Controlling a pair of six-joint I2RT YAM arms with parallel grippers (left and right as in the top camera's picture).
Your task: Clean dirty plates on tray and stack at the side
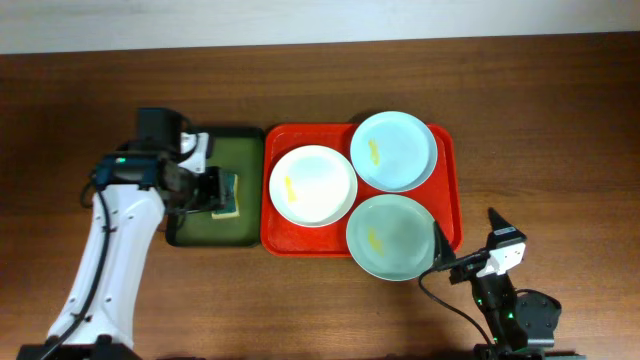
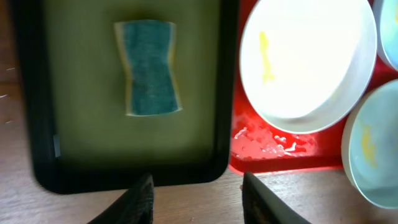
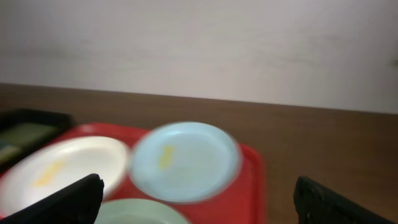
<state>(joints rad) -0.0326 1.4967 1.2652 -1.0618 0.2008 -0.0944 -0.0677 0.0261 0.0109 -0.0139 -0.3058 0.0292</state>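
Overhead, 3 plates [image 1: 313, 185] right of left jaws

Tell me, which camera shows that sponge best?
The left wrist view: the sponge lies whole and unobstructed in the dark green tray. Overhead, the left arm partly covers it. The right wrist view shows no recognisable sponge.

White arm [image 1: 100, 250], black left claw [image 2: 198, 199], black cable [image 1: 421, 284]
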